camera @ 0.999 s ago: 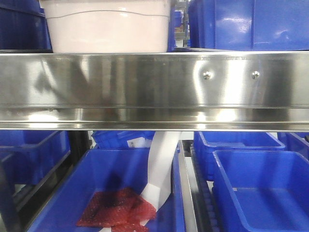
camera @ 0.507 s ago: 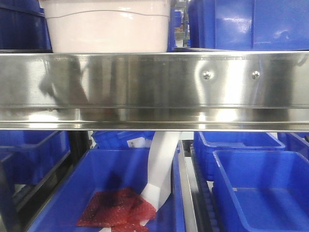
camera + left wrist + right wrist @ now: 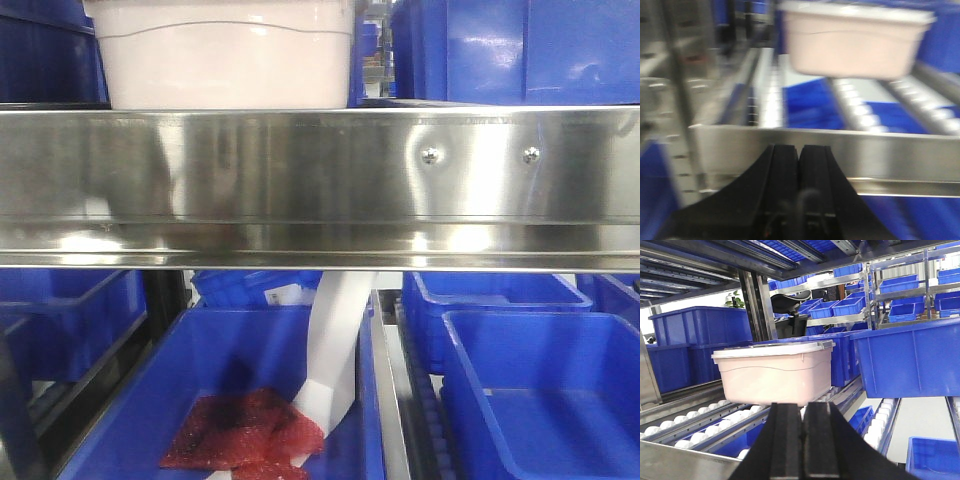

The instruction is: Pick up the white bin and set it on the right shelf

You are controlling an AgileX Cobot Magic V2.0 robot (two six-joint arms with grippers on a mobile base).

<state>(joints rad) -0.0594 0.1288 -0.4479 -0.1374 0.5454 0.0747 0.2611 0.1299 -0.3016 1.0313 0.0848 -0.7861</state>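
the large off-white, faintly pink plastic bin [image 3: 774,375] with its whiter flat lid sits on the white roller tracks [image 3: 715,420] of the shiny stainless-steel shelf [image 3: 320,180], beside a big blue plastic crate [image 3: 910,360]. the left gripper [image 3: 799,165] and right gripper [image 3: 803,425] are both pressed together, empty, well short of the bin.

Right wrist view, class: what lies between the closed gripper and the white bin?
Only roller track: rows of white rollers run from the right gripper up under the white bin. Nothing else stands between them in the right wrist view.
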